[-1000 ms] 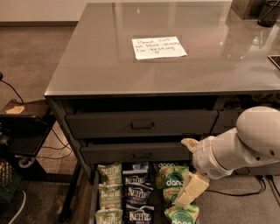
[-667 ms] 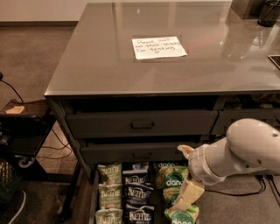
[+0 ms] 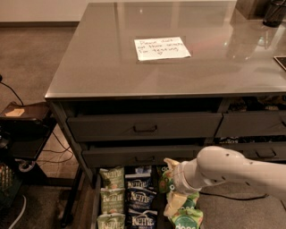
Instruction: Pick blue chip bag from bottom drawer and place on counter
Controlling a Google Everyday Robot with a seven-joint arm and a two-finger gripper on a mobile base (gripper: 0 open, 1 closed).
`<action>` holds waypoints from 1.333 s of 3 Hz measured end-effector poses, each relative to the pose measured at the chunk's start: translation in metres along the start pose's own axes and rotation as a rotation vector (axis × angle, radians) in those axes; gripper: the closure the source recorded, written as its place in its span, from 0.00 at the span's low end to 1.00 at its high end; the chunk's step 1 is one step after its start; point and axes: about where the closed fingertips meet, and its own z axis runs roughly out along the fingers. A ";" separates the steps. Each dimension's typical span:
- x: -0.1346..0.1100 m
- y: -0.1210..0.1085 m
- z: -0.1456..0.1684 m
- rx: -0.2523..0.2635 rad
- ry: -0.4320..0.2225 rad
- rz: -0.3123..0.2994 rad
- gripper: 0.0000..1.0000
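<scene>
As the arm (image 3: 232, 167) stretches low, its claw (image 3: 172, 183) gapes over the bottom drawer (image 3: 95, 209).

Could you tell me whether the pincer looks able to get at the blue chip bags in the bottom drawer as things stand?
Probably yes. The pincer hovers open over the green bags in the pulled-out bottom drawer, right beside the blue chip bags. Nothing covers them.

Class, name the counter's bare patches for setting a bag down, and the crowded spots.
Free: counter left of and in front of the paper note. Crowded: far right corner with dark objects; bottom drawer, packed with bags, gripper open above it.
</scene>
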 end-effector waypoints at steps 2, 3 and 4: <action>0.028 -0.002 0.072 -0.043 -0.034 0.047 0.00; 0.027 -0.003 0.072 -0.042 -0.034 0.045 0.00; 0.045 0.001 0.100 -0.062 -0.072 0.068 0.00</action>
